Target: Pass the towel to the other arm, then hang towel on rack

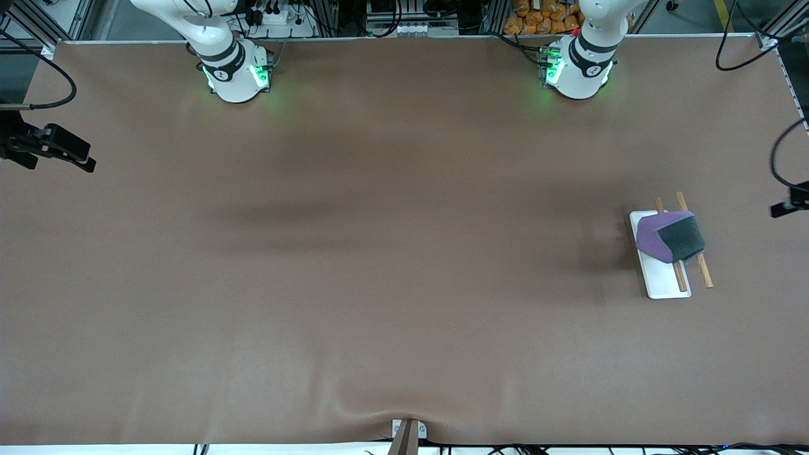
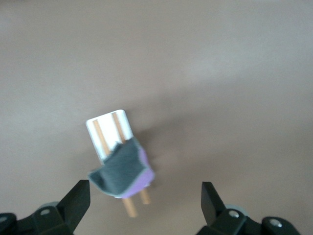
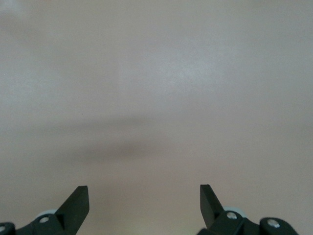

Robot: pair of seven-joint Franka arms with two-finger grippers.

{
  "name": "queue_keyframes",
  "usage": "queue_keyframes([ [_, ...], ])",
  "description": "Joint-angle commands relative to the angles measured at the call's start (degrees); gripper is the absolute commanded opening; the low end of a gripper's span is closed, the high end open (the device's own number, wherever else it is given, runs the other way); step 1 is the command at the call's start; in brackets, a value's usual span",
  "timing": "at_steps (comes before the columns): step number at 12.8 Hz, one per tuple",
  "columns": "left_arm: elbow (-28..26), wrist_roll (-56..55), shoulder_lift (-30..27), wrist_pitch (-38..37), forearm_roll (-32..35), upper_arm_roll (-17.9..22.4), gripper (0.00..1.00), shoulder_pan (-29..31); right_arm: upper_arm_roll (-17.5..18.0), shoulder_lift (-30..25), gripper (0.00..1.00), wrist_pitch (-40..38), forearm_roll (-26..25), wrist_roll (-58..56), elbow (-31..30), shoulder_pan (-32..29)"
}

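Toward the left arm's end of the table, the rack [image 1: 665, 278] is seen, and the towel [image 1: 670, 236] is draped over its two rods, purple and dark grey faces both showing. High over the rack, the left gripper [image 2: 145, 197] is held with jaws wide and nothing between them. Over bare table [image 3: 156, 73], the right gripper [image 3: 144, 198] is likewise spread wide and empty.

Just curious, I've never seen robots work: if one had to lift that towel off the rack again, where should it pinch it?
Probably from straight above, at the ridge where the towel folds over the rack's wooden rods. There the cloth humps up, clear of the white base, so open fingers could close across the fold.
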Motion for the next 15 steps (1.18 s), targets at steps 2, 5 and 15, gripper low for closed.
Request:
queue_keyframes([
  [2,-2.08,-19.17,-3.81,-0.97,5.51,-6.08,1.0,-3.77,0.29,0.44,1.0,-0.77,0.17,-0.42,1.19,-0.38],
  [5,-2.78,-31.82,-5.56,-2.46,7.11,-9.97,1.0,-3.68,0.2,0.44,1.0,-0.86,0.17,-0.42,1.19,-0.38],
  [15,-6.04,-37.94,-11.11,-2.2,10.51,2.5,1.0,-19.93,0.12,0.44,1.0,-0.86,0.96,-0.33,1.19,-0.47],
])
